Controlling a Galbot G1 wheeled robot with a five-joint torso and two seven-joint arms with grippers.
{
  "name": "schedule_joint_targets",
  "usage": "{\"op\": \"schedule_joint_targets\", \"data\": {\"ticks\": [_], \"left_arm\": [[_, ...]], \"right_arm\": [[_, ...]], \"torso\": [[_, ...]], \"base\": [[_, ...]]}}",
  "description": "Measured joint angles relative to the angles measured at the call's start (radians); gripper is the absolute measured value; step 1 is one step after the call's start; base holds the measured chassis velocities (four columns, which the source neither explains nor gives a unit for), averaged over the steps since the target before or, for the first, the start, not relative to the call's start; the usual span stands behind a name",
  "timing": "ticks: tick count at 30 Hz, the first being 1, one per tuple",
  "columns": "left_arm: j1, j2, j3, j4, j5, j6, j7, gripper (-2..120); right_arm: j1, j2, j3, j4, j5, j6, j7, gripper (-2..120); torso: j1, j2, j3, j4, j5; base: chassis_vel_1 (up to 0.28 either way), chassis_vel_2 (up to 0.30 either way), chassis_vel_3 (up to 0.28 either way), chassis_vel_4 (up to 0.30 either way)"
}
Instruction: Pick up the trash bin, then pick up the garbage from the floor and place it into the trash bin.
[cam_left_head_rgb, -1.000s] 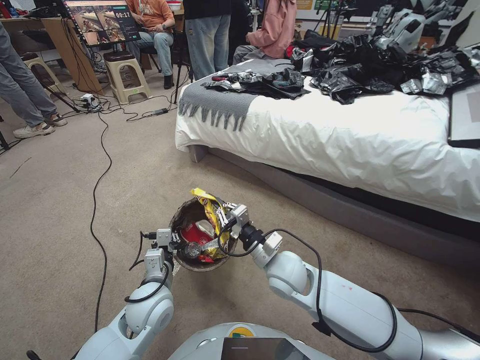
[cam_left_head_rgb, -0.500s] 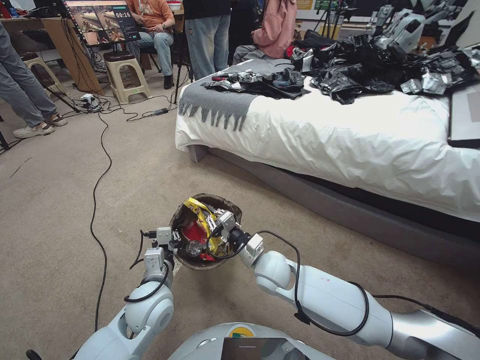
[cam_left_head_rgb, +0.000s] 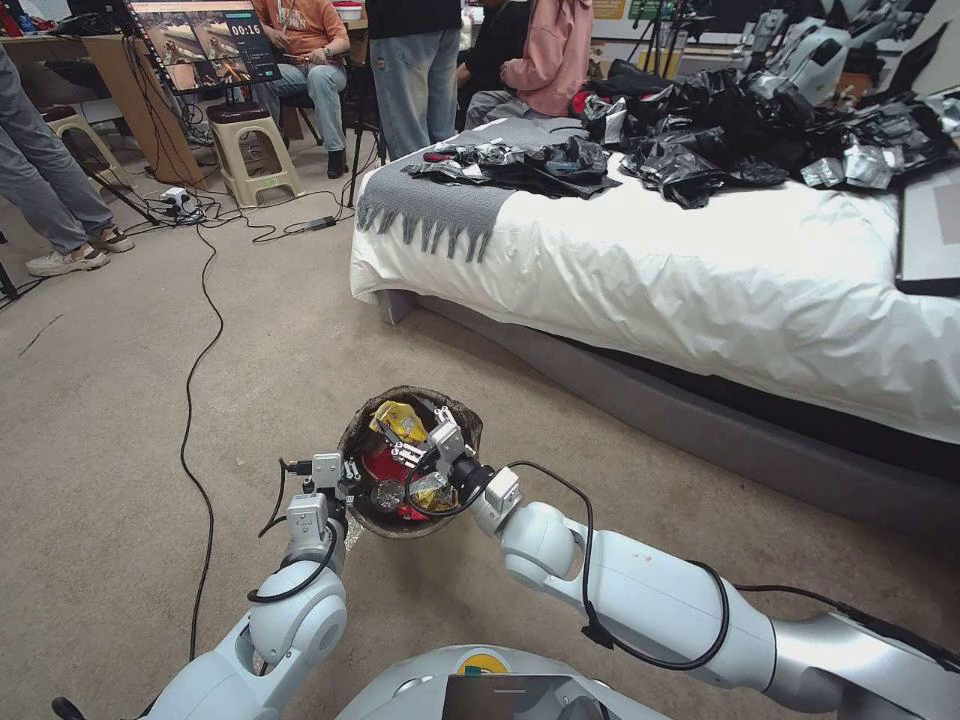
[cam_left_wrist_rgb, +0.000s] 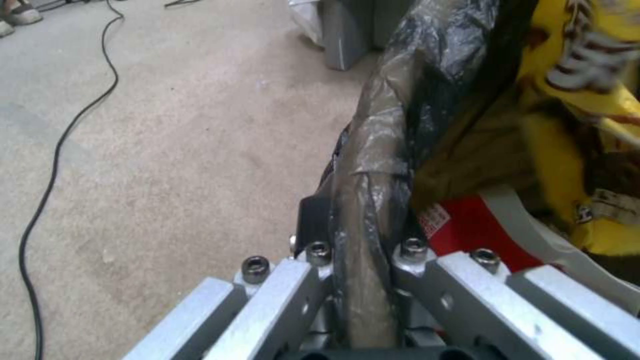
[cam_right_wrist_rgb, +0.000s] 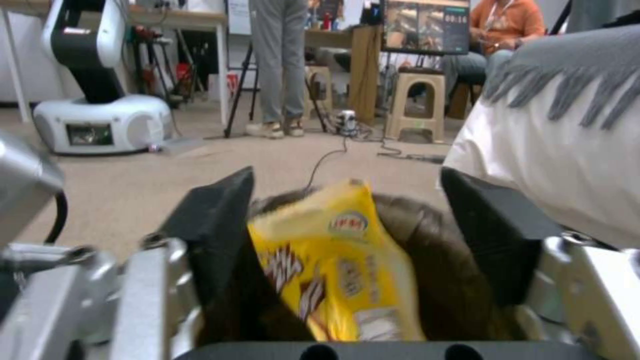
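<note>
Left end effector (cam_left_wrist_rgb: 363, 260) clamps the trash bin (cam_left_head_rgb: 362, 430) rim (bag-lined); right end effector (cam_right_wrist_rgb: 347, 235) gapes around a yellow wrapper (cam_right_wrist_rgb: 333, 265).

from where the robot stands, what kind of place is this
Probably a robotics lab staged as a bedroom. A bed with white sheet and grey fringed blanket stands on carpet, while a timer monitor, floor cables and another white robot surround it.
</note>
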Motion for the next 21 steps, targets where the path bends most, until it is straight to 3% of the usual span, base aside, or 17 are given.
{"op": "schedule_joint_targets", "data": {"ticks": [8, 21], "left_arm": [[0.0, -0.003, -0.002, 0.005, 0.0, -0.002, -0.001, 0], [-0.004, -0.009, -0.003, 0.009, -0.001, -0.002, -0.003, 0]], "right_arm": [[0.01, -0.017, 0.067, 0.057, 0.028, -0.006, 0.007, 98], [-0.013, -0.049, 0.186, 0.137, 0.062, -0.013, 0.025, 100]], "torso": [[0.0, 0.0, 0.0, 0.0, 0.0001], [0.0, 0.0, 0.0, 0.0, 0.0002]], "base": [[0.0, 0.0, 0.0, 0.0], [0.0, 0.0, 0.0, 0.0]]}}
